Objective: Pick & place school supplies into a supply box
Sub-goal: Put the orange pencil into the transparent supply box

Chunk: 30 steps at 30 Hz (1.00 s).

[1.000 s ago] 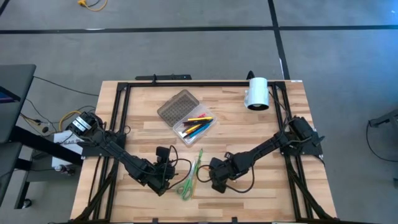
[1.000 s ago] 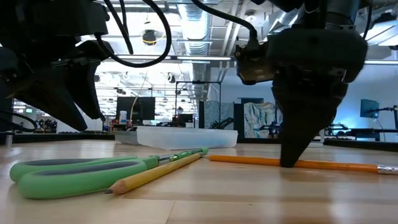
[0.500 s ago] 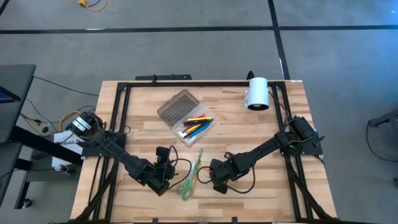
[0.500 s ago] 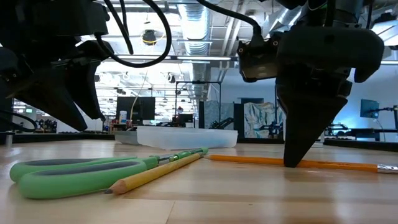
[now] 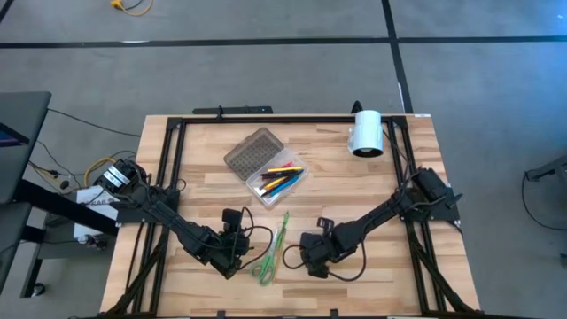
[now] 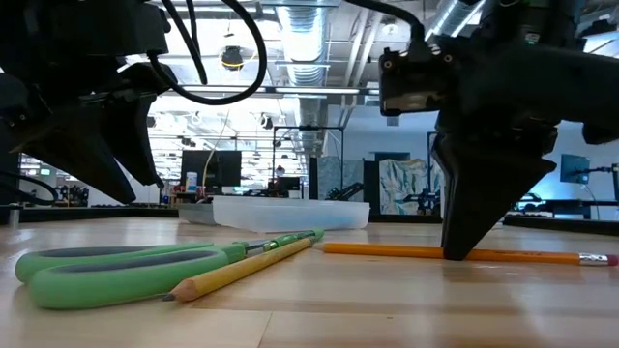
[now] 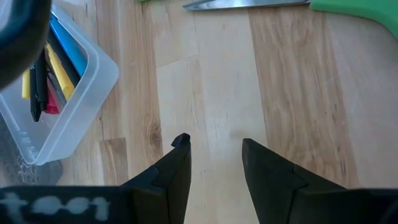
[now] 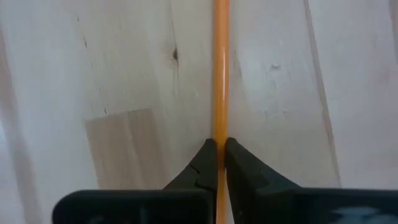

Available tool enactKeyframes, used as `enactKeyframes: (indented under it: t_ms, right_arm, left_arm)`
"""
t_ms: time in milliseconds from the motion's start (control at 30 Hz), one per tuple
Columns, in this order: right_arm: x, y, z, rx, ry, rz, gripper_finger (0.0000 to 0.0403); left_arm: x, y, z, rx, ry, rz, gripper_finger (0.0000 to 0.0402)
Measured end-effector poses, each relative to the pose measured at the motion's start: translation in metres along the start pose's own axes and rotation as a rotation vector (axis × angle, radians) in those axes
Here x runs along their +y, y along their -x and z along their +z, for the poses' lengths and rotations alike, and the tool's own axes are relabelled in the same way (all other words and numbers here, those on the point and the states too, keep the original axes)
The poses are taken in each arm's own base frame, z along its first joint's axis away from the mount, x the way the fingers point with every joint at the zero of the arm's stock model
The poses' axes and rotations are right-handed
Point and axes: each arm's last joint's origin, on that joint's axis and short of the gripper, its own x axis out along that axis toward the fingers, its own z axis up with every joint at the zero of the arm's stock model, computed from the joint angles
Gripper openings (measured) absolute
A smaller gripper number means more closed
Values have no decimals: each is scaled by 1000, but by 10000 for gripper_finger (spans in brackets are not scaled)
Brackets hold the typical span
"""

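An orange pencil (image 6: 387,249) lies flat on the table, and my right gripper (image 8: 220,146) stands on it, shut. Green-handled scissors (image 6: 126,271) and a yellow pencil (image 6: 242,270) lie side by side near the table's front edge. Just left of the scissors (image 5: 266,266), my left gripper (image 7: 214,142) hovers open above bare wood. The supply box (image 5: 279,182) sits farther back with several coloured pens inside, its grey lid (image 5: 250,152) folded open. My right gripper pinches the orange pencil's shaft (image 8: 219,127) between its two fingertips, one on each long side. The fingers (image 6: 459,237) come steeply from above, pointing down. The pencil lies level on the table, its eraser end (image 6: 604,259) sticking out to one side.
A white cylinder (image 5: 366,133) stands at the far right of the table. A black frame (image 5: 177,124) runs along the table's edges. Bare wood lies between the two grippers and the box.
My right gripper has rolled about its own pointing line while staying over the orange pencil; in the low view its body now looks broader. The pencil stays flat on the table.
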Motion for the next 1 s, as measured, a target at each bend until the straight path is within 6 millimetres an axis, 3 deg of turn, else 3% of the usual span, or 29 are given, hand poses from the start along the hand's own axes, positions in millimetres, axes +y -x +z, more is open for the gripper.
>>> enactKeyframes:
  t_ms: [433, 1000]
  right_arm:
    - [5, 23, 2, 21, 87, -222, 1]
    - [-8, 26, 14, -94, 226, -435, 0]
  left_arm:
    - [0, 0, 0, 0, -2, 6, 135]
    - [2, 0, -1, 2, -19, 47, 135]
